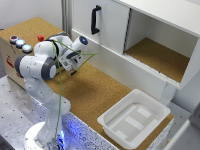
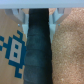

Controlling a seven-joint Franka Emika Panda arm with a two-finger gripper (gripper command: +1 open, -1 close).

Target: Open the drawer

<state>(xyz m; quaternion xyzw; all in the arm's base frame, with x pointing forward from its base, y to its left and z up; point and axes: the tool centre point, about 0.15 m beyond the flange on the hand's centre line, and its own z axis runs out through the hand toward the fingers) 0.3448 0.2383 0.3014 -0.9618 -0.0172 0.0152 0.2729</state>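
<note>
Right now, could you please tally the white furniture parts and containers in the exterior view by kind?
Low base panel: 1
Door with black handle: 1
Open cabinet compartment: 1
Plastic tub: 1
Total: 4

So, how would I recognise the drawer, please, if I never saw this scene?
Find the wooden box at the left of the cork counter. The drawer is in that box.

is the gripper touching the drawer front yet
Cannot tell. In the exterior view the gripper sits close against the drawer, but blur hides any gap; the wrist view shows no drawer front clearly.
</note>
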